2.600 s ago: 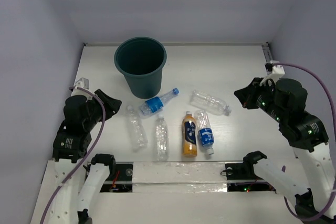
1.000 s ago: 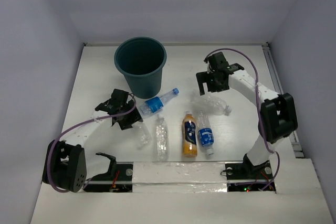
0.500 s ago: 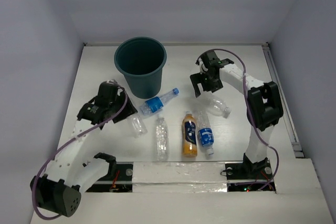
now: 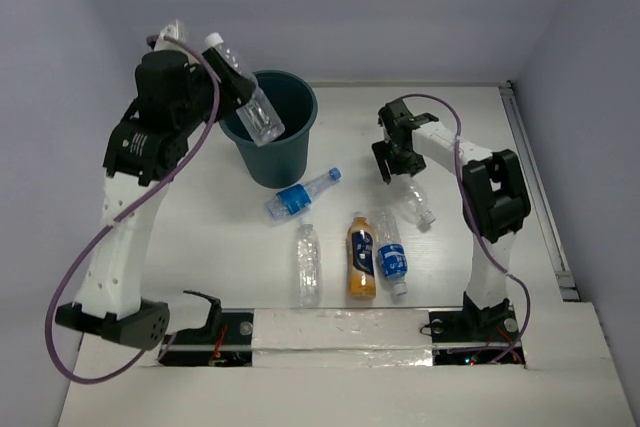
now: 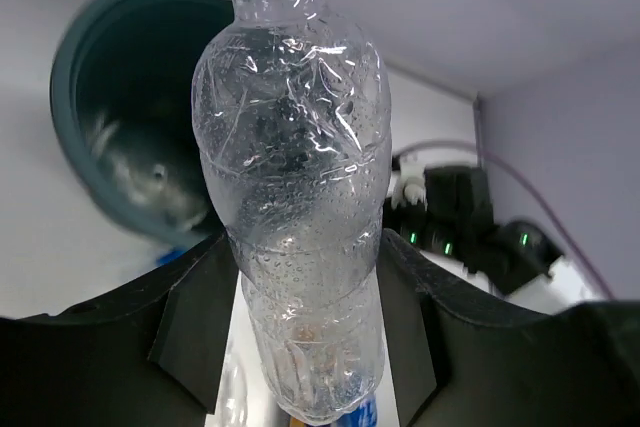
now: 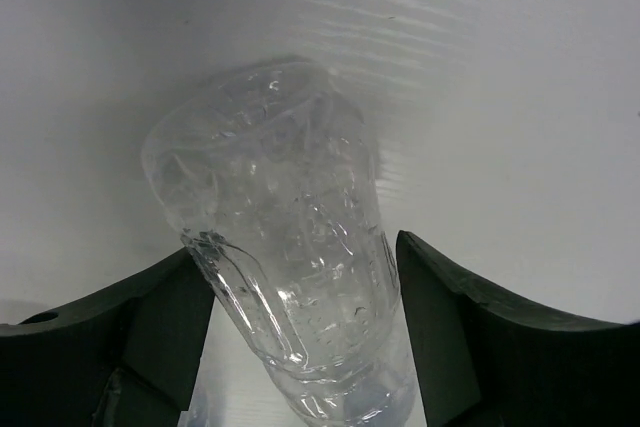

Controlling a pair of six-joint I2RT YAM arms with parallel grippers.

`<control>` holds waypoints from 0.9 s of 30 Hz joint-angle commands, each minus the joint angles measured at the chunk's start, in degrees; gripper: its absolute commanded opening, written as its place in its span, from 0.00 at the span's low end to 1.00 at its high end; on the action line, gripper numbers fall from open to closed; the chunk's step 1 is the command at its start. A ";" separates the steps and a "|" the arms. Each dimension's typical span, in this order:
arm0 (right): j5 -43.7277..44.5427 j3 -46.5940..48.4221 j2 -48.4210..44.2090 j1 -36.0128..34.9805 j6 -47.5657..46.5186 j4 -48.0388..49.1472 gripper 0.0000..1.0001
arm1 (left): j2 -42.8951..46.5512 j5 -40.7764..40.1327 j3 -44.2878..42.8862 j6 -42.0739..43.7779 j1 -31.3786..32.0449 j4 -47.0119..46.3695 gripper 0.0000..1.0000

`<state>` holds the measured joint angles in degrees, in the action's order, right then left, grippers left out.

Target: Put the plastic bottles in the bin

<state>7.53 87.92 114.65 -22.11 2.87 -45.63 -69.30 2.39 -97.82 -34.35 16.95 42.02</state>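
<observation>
Pale lilac-grey walls box in a white counter (image 4: 200,237); dark teal round plastic bin (image 4: 276,162) stands upright at the far middle-left. Left end effector (image 5: 300,267) is up high, clenched on a clear unlabelled plastic bottle (image 4: 245,87); fingers on its lower half, white cap tilted up and to the left. From overhead the bottle's base end overlaps the bin's mouth; in the left wrist view the bin sits off to the left behind it; so I judge it close to the mouth, not surely over it.

Right end effector (image 4: 400,159) is down at the counter, fingers either side of the base end of a second clear crumpled bottle (image 4: 417,204) lying right of the bin; fingers sit very close to its sides; cannot tell if they pinch or only bracket it.

Four more lie on the counter toward the front: clear bottle with blue label and blue cap (image 4: 300,195) just in front of the bin; clear unlabelled bottle (image 4: 308,262); orange bottle with dark label and white cap (image 4: 361,254); blue-labelled bottle (image 4: 391,259) just beside the orange one.

Progress: early; no bottle is plainly in the bin. A pale blur shows inside it in the left wrist view; could be glare, cannot tell. One bottle near the drop, one being approached, four untouched. By my reading what's left is to centre over the mouth and release, then five more trips.
</observation>
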 commanded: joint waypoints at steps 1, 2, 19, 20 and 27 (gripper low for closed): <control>8.98 0.33 -3.64 0.22 2.75 3.69 0.69 | -6.87 -5.70 -6.75 0.86 0.19 -6.68 0.28; 10.73 -0.11 -5.21 0.22 3.88 4.05 0.68 | -8.38 -6.78 -8.34 1.21 0.19 -7.82 0.28; -15.86 12.26 -29.75 -0.03 23.91 24.22 0.61 | -22.38 -26.31 -10.02 12.29 0.19 -22.86 0.75; -18.40 13.06 -29.05 -0.04 28.54 26.62 0.61 | -21.94 -25.69 -9.85 12.20 0.19 -22.95 0.79; -20.02 21.22 -19.06 -5.22 43.88 43.52 0.64 | -14.65 -17.44 -5.74 10.27 0.19 -19.17 0.90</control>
<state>-9.98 105.08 89.82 -24.93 37.06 -12.71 -90.89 -18.50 -105.97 -23.86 17.04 22.96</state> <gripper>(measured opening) 0.654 0.901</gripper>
